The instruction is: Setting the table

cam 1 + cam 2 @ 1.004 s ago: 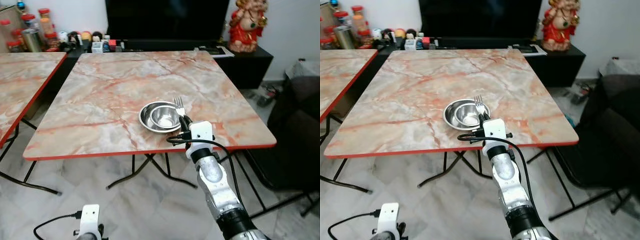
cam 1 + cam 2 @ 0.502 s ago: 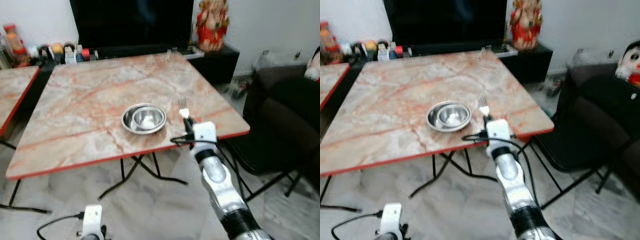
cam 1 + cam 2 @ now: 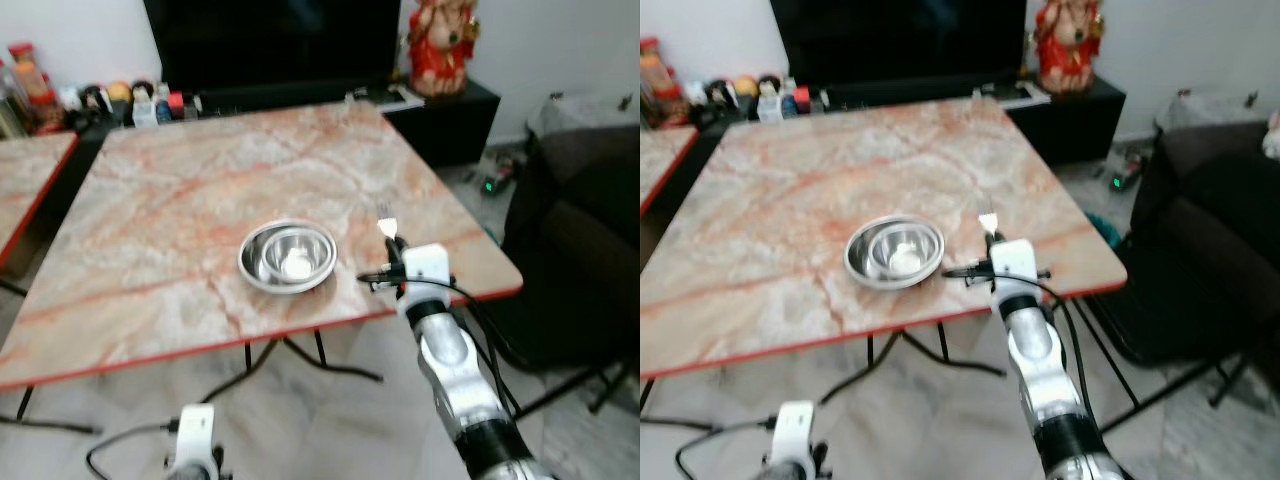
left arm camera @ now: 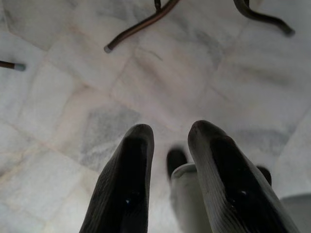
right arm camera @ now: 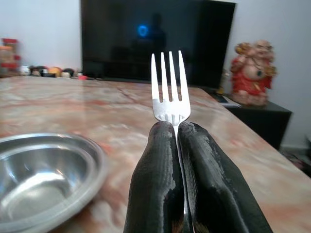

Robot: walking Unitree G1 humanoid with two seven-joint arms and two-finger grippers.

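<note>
A: Where's everything? The marble table [image 3: 200, 190] has a steel bowl [image 3: 288, 257] near its front edge.

B: Right gripper [image 3: 396, 246] pinches a fork [image 5: 169, 92] upright, beside the bowl. Left gripper [image 4: 170, 165] hangs low, fingers slightly apart.

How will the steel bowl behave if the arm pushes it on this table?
The steel bowl looks thin and shiny, so probably light. On the smooth marble-pattern table it would likely slide easily. Its wide, low shape makes tipping unlikely.
</note>
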